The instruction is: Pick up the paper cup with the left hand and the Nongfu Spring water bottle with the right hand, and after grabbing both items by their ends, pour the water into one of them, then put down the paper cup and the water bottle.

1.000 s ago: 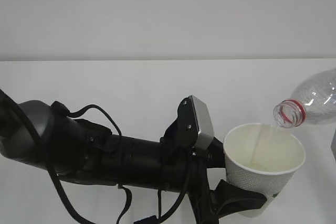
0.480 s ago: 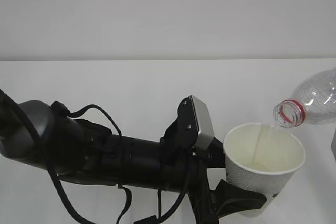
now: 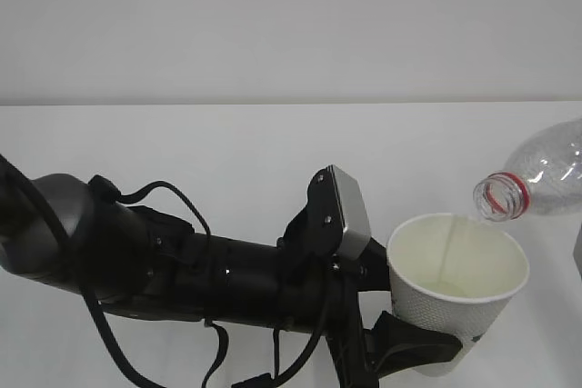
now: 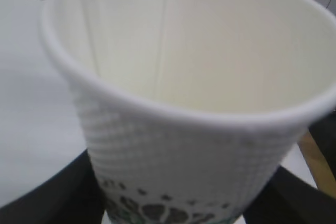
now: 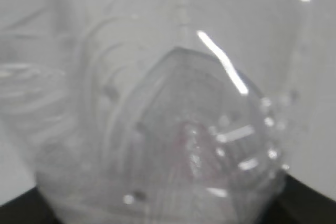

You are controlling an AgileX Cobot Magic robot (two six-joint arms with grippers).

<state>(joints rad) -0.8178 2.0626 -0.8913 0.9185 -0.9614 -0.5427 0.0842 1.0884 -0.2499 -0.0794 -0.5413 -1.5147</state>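
Plain white table (image 3: 227, 152) against a bare pale wall (image 3: 291, 24), nothing fancy going on behind. Left hand (image 3: 414, 352) comes in from the lower left, all black with cables and a grey-silver camera box (image 3: 348, 211) on top, and its fingers sit spread around the lower part of the paper cup (image 3: 457, 293), clamped on it and holding it upright off to the right. From the wrist view the cup (image 4: 189, 103) fills the whole shot: dimpled white wall, cream inside, and a dark green-black printed pattern near the bottom edge, cut off so I can't read any of it.

Nongfu Spring water bottle (image 3: 536, 174) pokes in from the right edge, tipped over with its open mouth and red neck ring right above the cup's far rim. A thin stream of water (image 3: 447, 252) runs down into the cup. No label text shows from here.

Right wrist view is just blurry clear ribbed plastic (image 5: 173, 129) pressed up close, with dark finger bits at the bottom corners, so the right hand has the bottle gripped.
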